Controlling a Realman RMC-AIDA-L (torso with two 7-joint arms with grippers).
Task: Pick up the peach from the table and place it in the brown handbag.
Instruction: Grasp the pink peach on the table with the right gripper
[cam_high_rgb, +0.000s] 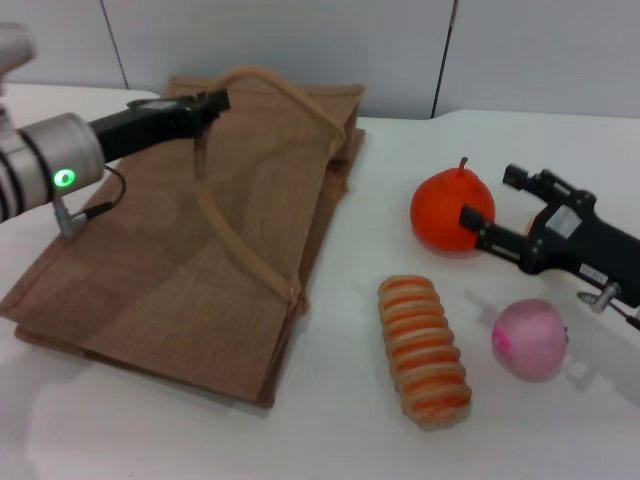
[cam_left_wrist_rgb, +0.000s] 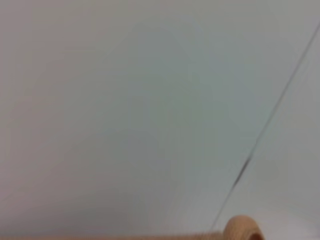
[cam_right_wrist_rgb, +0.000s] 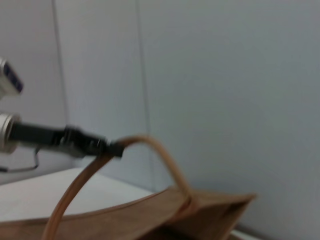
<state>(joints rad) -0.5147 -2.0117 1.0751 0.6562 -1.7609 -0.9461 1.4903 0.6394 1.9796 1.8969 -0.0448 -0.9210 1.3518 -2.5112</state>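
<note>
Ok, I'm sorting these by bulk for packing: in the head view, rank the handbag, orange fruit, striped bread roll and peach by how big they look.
1. brown handbag, by far
2. striped bread roll
3. orange fruit
4. peach

The roll and the orange fruit are close; the roll lies nearer the camera, so that order is unsure.

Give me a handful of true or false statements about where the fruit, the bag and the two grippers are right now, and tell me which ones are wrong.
1. The peach lies on the table. True.
2. The left gripper is shut on a handle of the brown handbag, lifting it. True.
3. The right gripper is closed around the peach. False: it is open, with nothing between its fingers, and the peach lies free nearer the robot.
4. The striped bread roll is inside the handbag. False: it lies on the table between the bag and the peach.
5. The handbag stands upright. False: it lies flat.
</note>
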